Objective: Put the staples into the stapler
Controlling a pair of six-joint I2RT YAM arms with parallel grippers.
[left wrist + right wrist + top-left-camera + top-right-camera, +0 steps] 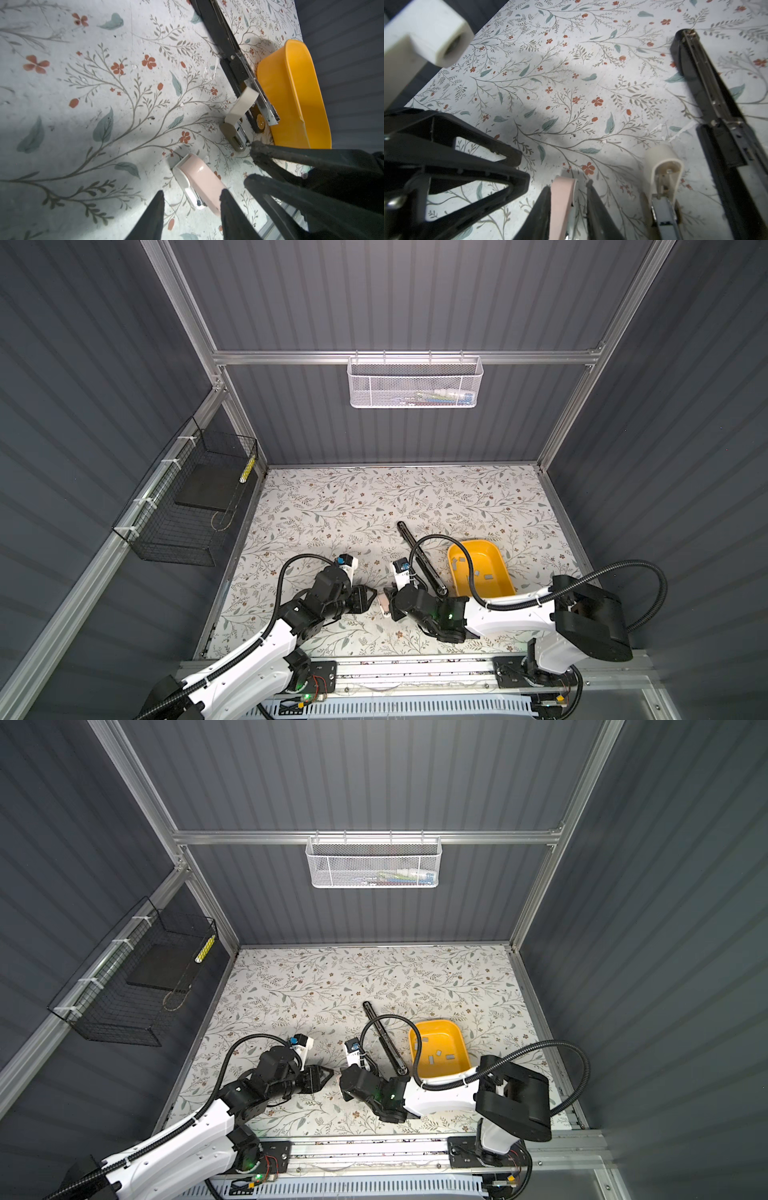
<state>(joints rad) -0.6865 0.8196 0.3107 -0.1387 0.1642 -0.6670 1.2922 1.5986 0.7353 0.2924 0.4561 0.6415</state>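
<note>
Several grey staples (486, 574) lie in a yellow tray (505, 560), also seen in the left wrist view (295, 93). A small pink stapler (199, 182) lies on the floral table between both grippers. My left gripper (192, 192) is open, with the stapler still ahead of its fingertips. My right gripper (569, 186) is partly open above the same pink stapler (563, 199), with neither finger touching it. In a top view the two grippers meet tip to tip, left (372, 595) and right (390, 601).
A long black stapler (419, 558) lies opened flat beside the tray. A small beige stapler (239, 112) stands hinged open next to it, close to my right gripper. A black wire basket (187, 506) hangs on the left wall and a white mesh basket (415, 383) on the back rail.
</note>
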